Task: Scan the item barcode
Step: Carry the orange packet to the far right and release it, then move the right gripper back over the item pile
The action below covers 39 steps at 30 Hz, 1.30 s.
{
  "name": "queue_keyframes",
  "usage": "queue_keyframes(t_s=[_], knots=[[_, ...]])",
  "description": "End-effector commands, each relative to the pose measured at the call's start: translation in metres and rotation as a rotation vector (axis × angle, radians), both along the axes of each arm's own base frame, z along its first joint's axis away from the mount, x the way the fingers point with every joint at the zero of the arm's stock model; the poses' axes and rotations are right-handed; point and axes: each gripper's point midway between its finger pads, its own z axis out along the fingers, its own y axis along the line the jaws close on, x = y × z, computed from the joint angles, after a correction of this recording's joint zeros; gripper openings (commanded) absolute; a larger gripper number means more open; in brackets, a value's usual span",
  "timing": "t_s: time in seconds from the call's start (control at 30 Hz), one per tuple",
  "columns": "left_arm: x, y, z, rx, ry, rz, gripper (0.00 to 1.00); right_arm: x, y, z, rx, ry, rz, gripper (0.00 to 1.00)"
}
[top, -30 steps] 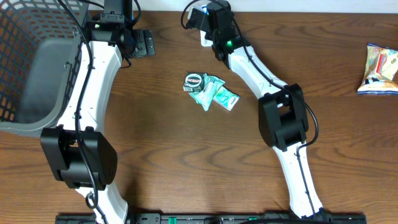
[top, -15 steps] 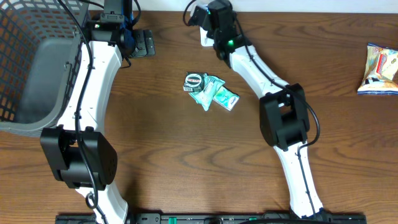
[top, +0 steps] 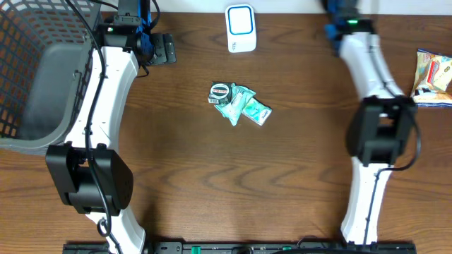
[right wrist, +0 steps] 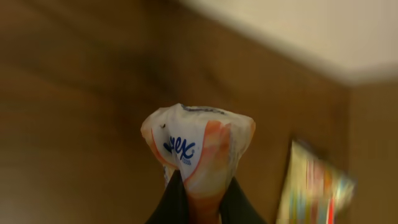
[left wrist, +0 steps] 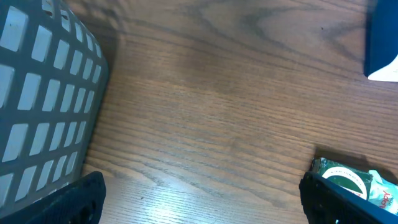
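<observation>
A small white-and-orange packet (right wrist: 198,146) with blue lettering is the item, and it shows only in the right wrist view, at the middle of the frame, held up before a blurred brown tabletop (top: 212,183). The right jaws are pressed onto its lower end, the two dark fingers (right wrist: 169,200) pinching it from either side. In the overhead view the right arm (top: 367,63) reaches to the top edge, right of centre, and the packet cannot be made out there. That view gives what the wrist camera lacks: a white scanner (top: 240,28) with a blue face lies at top centre, well to the left of the arm's end. A colourful snack bag (top: 432,77) lies at the right edge, and the right wrist view catches it blurred at lower right. A small heap of green packets (top: 240,104) sits mid-frame. The left jaws are spread wide and hold nothing, one fingertip (left wrist: 81,199) in each lower corner of the left wrist view, with the grey basket (top: 28,85) just beside them at the left.
</observation>
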Motion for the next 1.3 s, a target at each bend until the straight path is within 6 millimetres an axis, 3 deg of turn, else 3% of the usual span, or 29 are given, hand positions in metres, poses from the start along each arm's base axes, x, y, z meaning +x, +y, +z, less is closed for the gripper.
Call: queue_keyframes(t_s=[0.0, 0.07, 0.13, 0.2, 0.27, 0.3, 0.43, 0.63, 0.73, 0.8, 1.0, 1.17, 1.27], knots=[[0.000, 0.002, 0.014, -0.003, -0.031, 0.018, 0.98, -0.025, -0.061, 0.004, 0.106, -0.053, -0.269, 0.01], [0.000, 0.002, 0.014, -0.003, -0.031, 0.018, 0.98, -0.045, -0.091, -0.003, 0.122, -0.017, -0.356, 0.04], [0.000, 0.002, 0.014, -0.003, -0.031, 0.018, 0.98, -0.061, -0.113, -0.009, 0.153, 0.005, -0.422, 0.18], [0.000, 0.002, 0.014, -0.003, -0.031, 0.018, 0.98, -0.072, -0.126, -0.016, 0.210, 0.034, -0.443, 0.43], [0.000, 0.002, 0.014, -0.003, -0.031, 0.018, 0.98, -0.080, -0.131, -0.022, 0.271, 0.058, -0.447, 0.77], [0.000, 0.002, 0.014, -0.003, -0.031, 0.018, 0.98, -0.083, -0.133, -0.024, 0.295, 0.065, -0.450, 0.86], [0.000, 0.002, 0.014, -0.003, -0.031, 0.018, 0.98, -0.085, -0.130, -0.029, 0.375, 0.076, -0.434, 0.99], [0.000, 0.002, 0.014, -0.003, -0.031, 0.018, 0.98, -0.074, -0.101, -0.026, 0.415, 0.075, -0.369, 0.99], [0.000, 0.002, 0.014, -0.003, -0.031, 0.018, 0.98, -0.065, -0.064, -0.018, 0.497, 0.080, -0.284, 0.99], [0.000, 0.002, 0.014, -0.003, -0.031, 0.018, 0.97, -0.065, -0.028, -0.008, 0.589, 0.102, -0.205, 0.99], [0.000, 0.002, 0.014, -0.003, -0.031, 0.018, 0.98, -0.077, 0.109, 0.042, 0.996, 0.180, 0.117, 0.99], [0.000, 0.002, 0.014, -0.003, -0.031, 0.018, 0.98, -0.088, 0.182, 0.053, 1.127, 0.252, 0.275, 0.99], [0.000, 0.002, 0.014, -0.003, -0.031, 0.018, 0.98, -0.106, 0.227, 0.059, 1.207, 0.330, 0.359, 0.99]])
